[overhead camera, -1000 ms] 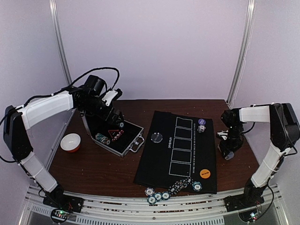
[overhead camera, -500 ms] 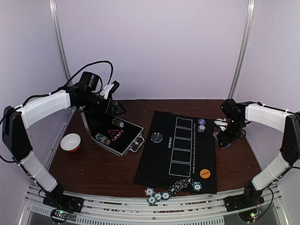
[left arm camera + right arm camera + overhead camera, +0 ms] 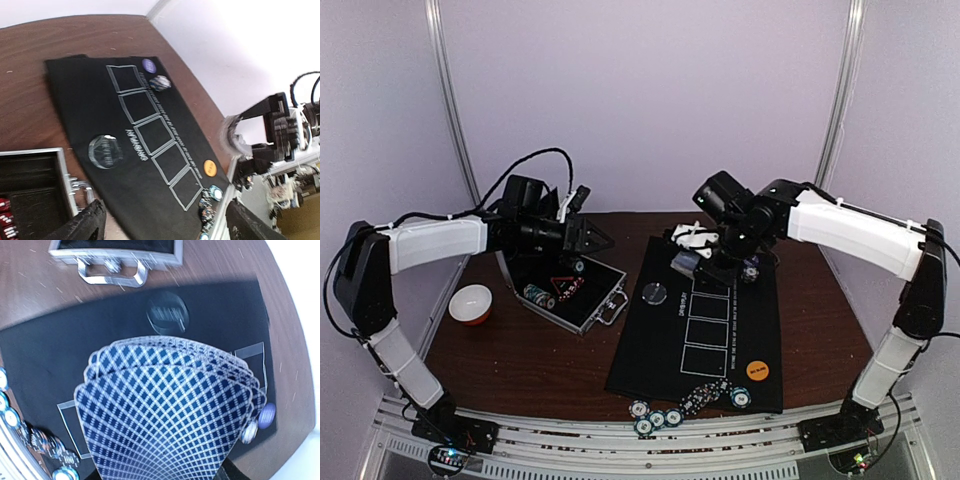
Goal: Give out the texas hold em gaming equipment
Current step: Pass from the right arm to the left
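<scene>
Over the mat's (image 3: pixel 645 350) far end, your right fingers (image 3: pixel 704 256) grip the fanned playing cards (image 3: pixel 165 410), with the card boxes (image 3: pixel 708 312) directly below. Left fingers (image 3: pixel 80 224) stand wide, empty.

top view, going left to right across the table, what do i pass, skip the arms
bowl → case → black disc → orange disc
</scene>
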### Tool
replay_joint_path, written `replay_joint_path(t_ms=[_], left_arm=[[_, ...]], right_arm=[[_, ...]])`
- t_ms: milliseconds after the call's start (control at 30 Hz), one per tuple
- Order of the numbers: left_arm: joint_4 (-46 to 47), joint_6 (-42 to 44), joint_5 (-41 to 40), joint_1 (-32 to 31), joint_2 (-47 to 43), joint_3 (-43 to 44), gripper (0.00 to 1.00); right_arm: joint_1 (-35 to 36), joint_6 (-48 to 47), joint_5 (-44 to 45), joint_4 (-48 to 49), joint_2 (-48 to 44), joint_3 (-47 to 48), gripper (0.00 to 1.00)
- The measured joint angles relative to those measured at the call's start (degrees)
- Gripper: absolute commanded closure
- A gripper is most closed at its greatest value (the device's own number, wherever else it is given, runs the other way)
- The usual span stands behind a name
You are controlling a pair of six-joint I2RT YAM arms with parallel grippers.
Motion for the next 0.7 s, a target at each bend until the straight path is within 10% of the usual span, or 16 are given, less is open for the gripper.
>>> replay_joint_path(t_ms=[700], left_arm=[[9.1, -2.8, 8.0, -3.5, -0.4, -4.6, 0.12]], right_arm=[[13.4, -9.4, 2.2, -5.4, 17.2, 25.6, 0.53]])
